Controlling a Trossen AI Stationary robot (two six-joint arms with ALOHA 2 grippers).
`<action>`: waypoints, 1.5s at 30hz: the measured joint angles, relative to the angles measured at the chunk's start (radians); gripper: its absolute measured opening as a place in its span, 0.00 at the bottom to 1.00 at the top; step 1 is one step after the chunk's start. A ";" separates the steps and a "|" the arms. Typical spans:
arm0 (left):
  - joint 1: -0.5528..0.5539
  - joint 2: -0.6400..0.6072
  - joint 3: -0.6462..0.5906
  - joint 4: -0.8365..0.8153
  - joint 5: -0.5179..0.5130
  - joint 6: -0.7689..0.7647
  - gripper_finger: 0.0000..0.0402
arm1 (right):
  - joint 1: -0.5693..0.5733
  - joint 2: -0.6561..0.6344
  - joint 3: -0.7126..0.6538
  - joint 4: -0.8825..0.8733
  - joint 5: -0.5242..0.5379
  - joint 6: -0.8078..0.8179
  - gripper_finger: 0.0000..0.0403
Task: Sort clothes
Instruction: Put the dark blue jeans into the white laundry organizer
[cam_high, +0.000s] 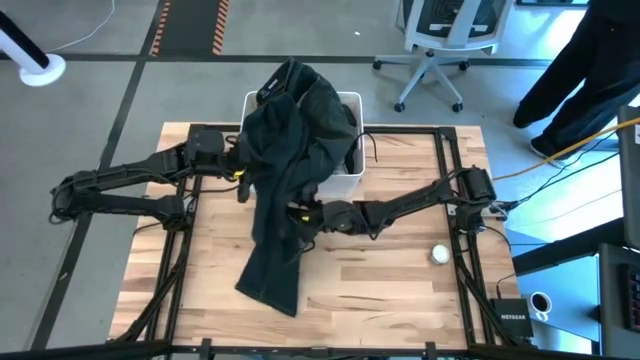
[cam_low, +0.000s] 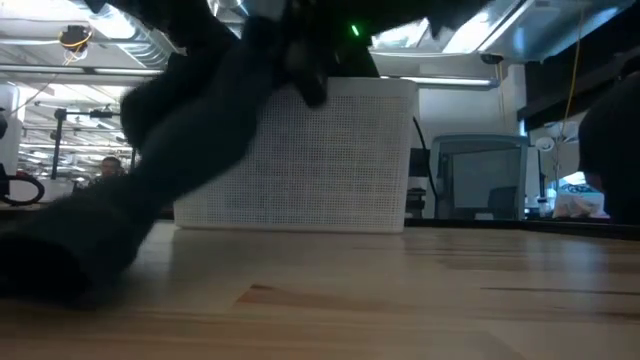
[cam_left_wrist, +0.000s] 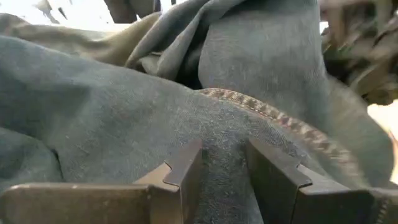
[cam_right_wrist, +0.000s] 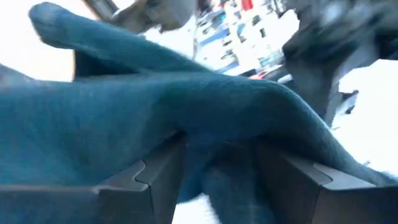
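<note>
Green garment (cam_high: 290, 190) apparently pinched between both arms' fingers (cam_left_wrist: 186, 177) over bin (cam_high: 345, 180)

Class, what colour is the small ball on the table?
White; the small ball shows best in the high view.

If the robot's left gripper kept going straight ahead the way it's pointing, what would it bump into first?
Probably more of the dark green garment. The left gripper already has that cloth between its fingers, and folds of it fill the way ahead. The white basket sits beyond, though how far is unclear.
</note>
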 joint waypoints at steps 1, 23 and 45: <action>-0.006 0.000 0.000 0.003 -0.001 0.005 0.30 | 0.000 0.000 0.028 -0.001 0.001 -0.031 0.52; 0.134 0.139 0.016 0.901 -0.275 0.037 0.30 | -0.413 -0.006 0.868 -0.441 -0.074 -0.356 0.52; 0.206 0.362 0.107 0.374 -0.288 0.289 0.30 | -0.675 -0.011 0.838 -1.247 -0.278 -0.120 0.52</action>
